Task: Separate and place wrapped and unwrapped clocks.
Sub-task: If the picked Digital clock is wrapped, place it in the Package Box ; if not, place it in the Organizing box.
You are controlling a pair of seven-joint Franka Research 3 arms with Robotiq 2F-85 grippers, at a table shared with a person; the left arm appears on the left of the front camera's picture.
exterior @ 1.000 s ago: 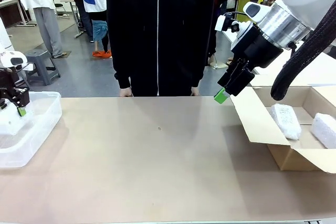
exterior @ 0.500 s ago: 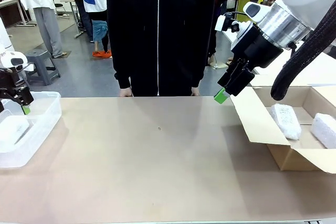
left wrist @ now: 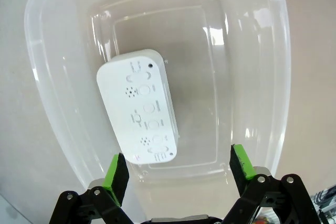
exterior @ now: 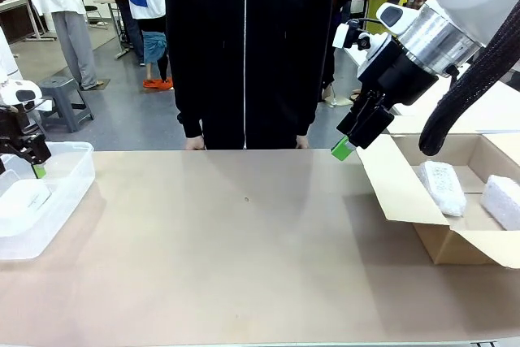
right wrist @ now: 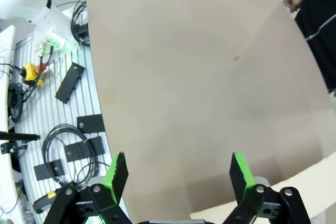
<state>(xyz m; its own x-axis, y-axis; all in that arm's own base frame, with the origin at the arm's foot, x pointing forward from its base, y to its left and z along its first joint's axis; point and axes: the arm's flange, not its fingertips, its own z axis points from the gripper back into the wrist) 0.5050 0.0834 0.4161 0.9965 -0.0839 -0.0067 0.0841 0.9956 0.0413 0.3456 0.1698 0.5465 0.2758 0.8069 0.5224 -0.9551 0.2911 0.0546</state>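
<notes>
Where the tan tabletop (exterior: pixel 244 258) runs left in the front view, a clear plastic bin (exterior: pixel 61 193) holds the bare white clock (exterior: pixel 23 197), with the left gripper (exterior: pixel 24 158) poised just above it. At the right, an open cardboard box (exterior: pixel 406 201) contains two lumpy bubble-wrap bundles (exterior: pixel 441 187) (exterior: pixel 501 201); the right gripper (exterior: pixel 351 142) hangs above the table near the box flap.

From the left wrist, the smooth rounded-rectangle clock (left wrist: pixel 138 107) lies flat in the bin (left wrist: pixel 262 77), embossed symbols too small to read. Green pads (left wrist: pixel 116 176) stand wide apart, gripping nothing.

From the right wrist, pads (right wrist: pixel 116 173) stand equally spread and empty over bare table (right wrist: pixel 199 87).
</notes>
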